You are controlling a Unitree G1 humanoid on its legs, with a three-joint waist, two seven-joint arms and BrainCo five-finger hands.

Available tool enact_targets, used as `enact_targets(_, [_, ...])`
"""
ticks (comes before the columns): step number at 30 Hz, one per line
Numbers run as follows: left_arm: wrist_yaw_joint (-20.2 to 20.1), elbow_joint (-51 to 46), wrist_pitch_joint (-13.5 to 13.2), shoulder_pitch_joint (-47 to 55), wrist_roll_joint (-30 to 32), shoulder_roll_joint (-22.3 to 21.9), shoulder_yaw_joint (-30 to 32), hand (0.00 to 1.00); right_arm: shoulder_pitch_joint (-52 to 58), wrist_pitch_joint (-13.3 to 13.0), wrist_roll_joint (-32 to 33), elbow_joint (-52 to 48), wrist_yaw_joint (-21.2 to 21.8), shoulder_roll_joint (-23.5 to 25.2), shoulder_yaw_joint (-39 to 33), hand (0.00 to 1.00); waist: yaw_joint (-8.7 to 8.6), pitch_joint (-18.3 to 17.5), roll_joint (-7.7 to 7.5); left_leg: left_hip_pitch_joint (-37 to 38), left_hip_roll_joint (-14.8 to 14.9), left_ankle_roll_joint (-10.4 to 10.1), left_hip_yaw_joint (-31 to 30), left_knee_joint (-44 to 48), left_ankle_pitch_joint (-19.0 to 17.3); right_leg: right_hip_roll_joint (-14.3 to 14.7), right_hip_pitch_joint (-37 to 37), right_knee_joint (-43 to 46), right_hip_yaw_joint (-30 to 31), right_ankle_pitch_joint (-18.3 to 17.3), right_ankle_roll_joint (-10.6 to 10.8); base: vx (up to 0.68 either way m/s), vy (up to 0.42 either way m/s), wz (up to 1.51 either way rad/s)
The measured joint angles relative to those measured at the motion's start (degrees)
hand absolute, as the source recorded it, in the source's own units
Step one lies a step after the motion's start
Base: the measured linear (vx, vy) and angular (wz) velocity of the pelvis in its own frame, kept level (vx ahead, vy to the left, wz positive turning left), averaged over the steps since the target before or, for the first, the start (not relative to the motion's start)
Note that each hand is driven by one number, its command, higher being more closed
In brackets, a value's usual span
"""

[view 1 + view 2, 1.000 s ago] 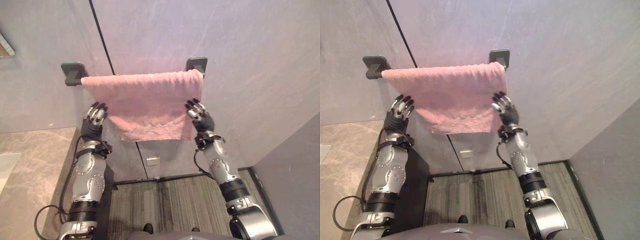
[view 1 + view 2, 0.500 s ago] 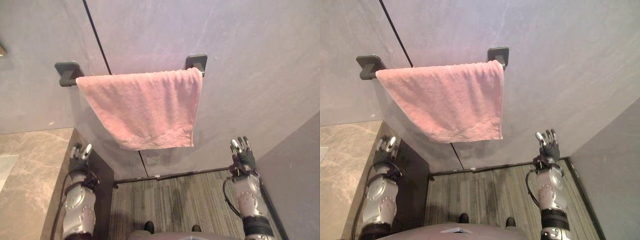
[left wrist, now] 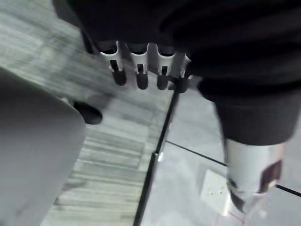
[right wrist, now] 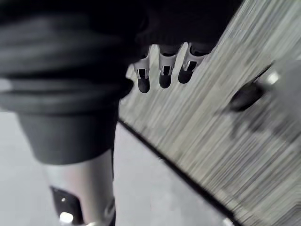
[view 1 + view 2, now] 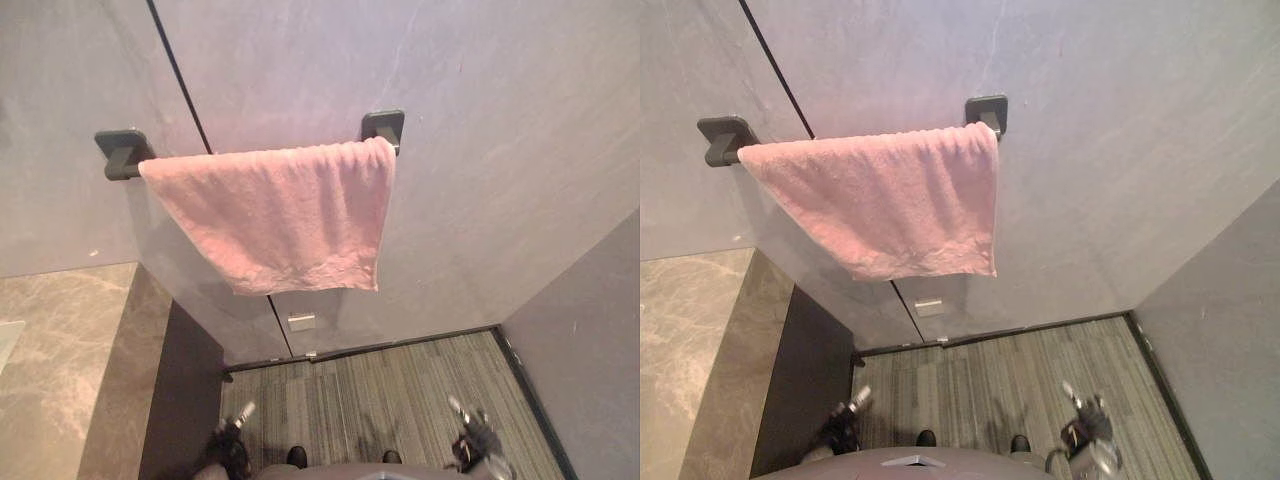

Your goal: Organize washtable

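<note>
We see the pink towel (image 5: 275,215) draped over the dark rail (image 5: 120,171), a soft, nubby terry cloth folded across the bar. It covers the bar from just beside the left bracket (image 5: 118,146) to the right bracket (image 5: 384,124), which its top corner touches. Its left edge slants inward as it falls, its right edge drops nearly straight, and its lower hem is slightly rumpled. Both brackets are dark, squarish blocks with rounded corners, fixed flat to the wall (image 5: 470,150) behind the rail. That wall is made of smooth grey stone-like panels with faint pale veins. A thin dark seam (image 5: 180,75) runs down it and passes behind the towel near the rail's left end. Below the rail, just under the towel's hem, a small pale rectangular plate (image 5: 301,322) sits on the wall, and any print on it is too small for us to read. Below and to the left of the rail lies the counter (image 5: 60,340), a polished beige marble top with grey veining above a flat dark side panel (image 5: 185,390). Far beneath the rail is the floor (image 5: 390,385), striped in fine grey and brown lines, with a dark skirting strip (image 5: 380,347) where it meets the wall. Both hands hang low over that floor, well apart from the towel. The left hand (image 3: 140,66) is released, its silver dark-tipped fingers straight and holding nothing. The right hand (image 4: 164,70) is likewise relaxed and empty.
</note>
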Motion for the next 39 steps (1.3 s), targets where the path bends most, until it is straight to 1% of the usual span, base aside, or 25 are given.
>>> enact_targets(1, [0.1,2.3,0.3,-0.5,0.2,0.1,1.0,0.0,-0.2,1.0,-0.7,2.3,-0.1,-0.1,-1.3,0.0,-0.06,-0.3,0.38,0.3,0.0,0.0,0.5,0.0,-0.2,0.0,0.1,0.1,0.5,0.0,0.0,-0.01,0.012,-0.23])
enact_targets(8, [0.9,6.3,1.4,0.1,2.4,-0.3,5.7,0.0,-1.3,1.9,-1.7,5.6,-0.3,-0.2,-1.8,0.0,-0.37,-0.4,0.89,-0.8,0.2,-0.1,1.8,4.1,-2.6,0.1,-1.3,3.1,1.9,-1.3,-0.3,-0.03,0.005,-0.11])
enact_targets(11, [2.1,6.0,1.6,0.4,2.4,-0.6,6.7,0.0,-3.1,1.8,-2.1,4.3,-0.9,-0.2,0.4,0.0,-0.36,1.5,1.16,-3.5,0.3,-0.9,-0.5,5.6,-2.0,0.1,-4.7,10.1,-0.1,-4.6,-1.2,-0.12,-0.032,0.41])
enact_targets(14, [3.5,3.8,1.4,0.2,1.9,-0.8,7.2,0.0,-2.8,1.6,-2.1,2.0,-1.7,0.0,2.1,0.0,-0.62,2.8,0.58,-8.4,-0.2,-2.0,-6.0,6.1,0.2,-0.7,-10.0,18.2,-5.4,-8.7,-2.1,-0.16,-0.1,1.03])
enact_targets(16, [4.1,2.6,1.5,0.0,1.8,-1.6,8.0,0.0,-2.5,1.8,-2.2,-0.1,-2.6,0.2,1.9,0.0,-0.72,3.5,1.83,-9.6,0.6,-0.2,-8.0,1.3,0.8,-0.6,-12.0,21.6,-9.6,-11.1,-3.7,-0.08,-0.199,1.42])
enact_targets(17, [4.5,2.4,1.6,-0.9,1.3,-1.3,9.6,0.0,-2.8,1.8,-2.9,-1.6,-3.0,1.8,1.5,0.0,-1.53,3.7,-0.4,-9.9,0.9,4.4,-1.2,1.0,-3.6,-2.3,-10.9,18.5,-12.9,-10.4,-5.0,0.23,-0.267,2.09])
enact_targets(18, [4.8,1.5,1.5,-2.5,1.3,-1.0,9.7,0.0,-2.8,1.6,-3.9,-2.4,-3.8,2.6,0.8,0.0,-1.87,5.0,-1.85,-13.8,1.4,4.4,12.0,18.8,-5.0,-6.1,-9.1,17.4,-19.3,-8.8,-5.2,0.36,-0.266,2.16])
enact_targets(20, [4.7,1.3,1.4,-2.0,1.3,-1.7,9.7,0.0,-2.7,1.7,-3.9,-2.9,-3.9,2.6,0.8,0.0,-2.25,4.8,-1.08,-13.1,2.3,2.1,14.0,30.7,-7.3,-6.2,-7.1,17.1,-23.4,-9.0,-5.7,0.36,-0.135,1.31])
enact_targets(22, [4.6,1.7,1.1,-0.4,1.3,-2.7,9.3,0.0,-3.7,1.5,-3.9,-3.9,-3.9,2.1,0.9,0.0,-2.53,3.9,1.4,-3.6,3.2,-3.0,11.6,36.0,-13.2,-4.4,-5.3,16.6,-27.1,-9.3,-6.3,0.29,-0.066,0.83])
enact_targets(23, [4.5,1.9,1.2,-0.3,1.3,-2.6,8.7,0.0,-4.3,1.4,-3.9,-3.7,-3.9,1.9,0.8,0.0,-2.56,3.7,1.76,-1.4,3.1,-3.6,10.3,35.2,-13.4,-4.1,-5.7,16.8,-27.6,-9.2,-6.4,0.16,-0.013,0.73])
enact_targets(25, [4.2,2.3,1.2,-0.4,1.5,-2.5,5.4,0.0,-6.4,1.1,-3.8,-3.2,-3.9,1.6,0.2,0.0,-3.48,3.2,2.75,5.6,3.9,-5.7,7.0,26.4,-8.7,-4.4,-9.1,19.5,-29.8,-9.1,-6.5,0.15,0.02,0.76])
enact_targets(26, [3.9,2.3,1.3,-0.8,1.8,-2.7,2.8,0.0,-7.1,1.0,-3.8,-1.8,-4.0,0.9,-0.8,0.0,-4.13,2.9,3.53,9.1,2.9,-6.5,3.8,16.3,-7.5,-5.9,-12.0,23.5,-30.4,-9.0,-6.6,-0.03,0.077,0.86])
enact_targets(27, [3.7,2.2,1.3,-1.4,2.1,-3.0,1.6,0.0,-7.3,1.0,-3.8,-1.1,-4.0,0.5,-0.8,0.0,-5.01,3.1,3.37,9.3,2.5,-6.5,2.8,13.8,-7.4,-7.1,-14.0,27.1,-30.5,-9.0,-6.9,-0.26,0.173,1.01])
enact_targets(28, [3.7,2.2,1.5,-2.8,2.5,-2.9,-0.2,0.0,-7.7,1.1,-3.8,-0.7,-3.9,-0.2,-0.5,0.0,-5.4,3.5,3.35,9.8,2.4,-4.7,2.6,11.5,-8.5,-7.5,-18.9,32.3,-28.9,-10.1,-6.6,-0.27,0.108,0.52])
enact_targets(29, [3.6,2.5,1.7,-2.7,2.6,-1.4,-1.4,0.0,-7.8,1.0,-3.7,-0.4,-4.1,0.2,1.0,0.0,-5.25,4.3,3.3,9.5,3.8,-4.7,3.4,13.7,-12.1,-1.3,-18.6,22.9,-25.9,-5.3,-6.4,-0.24,0.123,0.18])
enact_targets(30, [3.6,2.8,1.8,-3.0,2.6,-0.7,-1.3,0.0,-7.8,1.0,-3.7,-0.4,-4.3,0.3,1.8,0.0,-5.37,4.7,1.52,9.0,3.0,-4.5,3.2,16.3,-14.4,-1.3,-17.9,20.8,-25.6,-3.6,-9.9,-0.16,0.095,-0.49])
enact_targets(31, [3.7,2.6,1.8,-4.0,3.5,-0.6,-2.0,0.0,-9.0,1.0,-3.7,0.6,-4.4,-0.2,2.9,0.0,-4.16,6.0,1.46,8.2,3.0,-1.4,3.5,17.4,-17.6,-1.8,-18.2,21.7,-24.4,-2.0,-10.2,-0.28,0.172,-0.26])
enact_targets(32, [3.7,2.4,1.6,-5.2,4.4,-0.7,-2.8,0.0,-9.1,0.9,-3.7,0.3,-4.8,-0.3,3.0,0.0,-5.35,6.7,0.81,8.2,1.7,-0.1,3.0,13.8,-18.3,-3.7,-18.7,22.9,-23.6,-1.4,-9.2,-0.41,0.241,-0.09])
enact_targets(33, [3.7,1.7,1.1,-5.7,4.7,-0.6,-4.0,0.0,-9.1,0.9,-3.8,0.0,-4.8,-0.2,3.7,0.0,-6.17,7.5,0.26,8.2,0.4,1.3,2.7,9.5,-16.9,-5.5,-19.2,23.9,-23.2,-0.6,-8.2,-0.4,0.277,0.19])
enact_targets(34, [3.6,1.6,1.1,-6.4,4.8,-0.4,-4.6,0.0,-9.0,0.9,-3.8,0.2,-4.8,-0.2,4.4,0.0,-5.63,8.5,-0.56,8.9,-1.7,0.6,2.6,8.7,-15.1,-6.2,-20.0,24.3,-20.6,1.0,-6.1,-0.35,0.304,-0.13])
enact_targets(35, [3.6,1.9,1.1,-6.6,5.3,-0.1,-3.8,0.0,-9.1,1.6,-3.8,-0.2,-4.7,-0.6,6.0,0.0,-4.54,8.8,0.26,7.7,-2.2,0.8,4.0,9.0,-13.9,-6.2,-20.4,23.4,-16.0,2.2,-2.2,0.05,0.276,-0.11])
enact_targets(36, [3.9,2.4,1.0,-6.5,6.4,-0.6,-2.5,0.0,-8.0,1.9,-3.9,-2.4,-4.1,-0.5,6.0,0.0,-4.81,8.9,0.19,5.9,-3.1,1.7,3.2,10.7,-13.4,-7.3,-20.7,33.5,-12.1,-2.2,-2.8,0.31,0.172,0.14])
enact_targets(37, [4.1,3.0,1.0,-6.4,6.5,-0.5,-1.6,0.0,-7.4,2.0,-3.9,-2.4,-3.9,-0.4,6.0,0.0,-4.73,9.0,0.36,5.2,-3.4,2.0,2.2,11.4,-12.9,-7.6,-19.8,38.3,-10.4,-4.6,-2.9,0.69,0.065,0.77])
enact_targets(38, [4.6,4.2,1.1,-5.8,6.4,-0.3,0.0,0.0,-6.6,2.2,-4.0,-2.3,-3.6,-0.1,5.9,0.0,-4.57,9.0,0.37,3.3,-4.3,2.5,-0.1,13.1,-12.3,-7.9,-16.8,44.6,-7.1,-8.0,-1.4,0.72,0.001,1.08])
enact_targets(39, [4.8,4.0,1.3,-4.8,5.1,-0.5,2.5,0.0,-6.1,2.2,-4.5,-2.3,-3.2,0.2,6.3,0.0,-4.44,8.5,-0.54,1.9,-5.8,3.0,-2.5,13.8,-11.3,-8.6,-13.7,48.4,-3.8,-9.9,-0.9,0.69,-0.011,1.13])
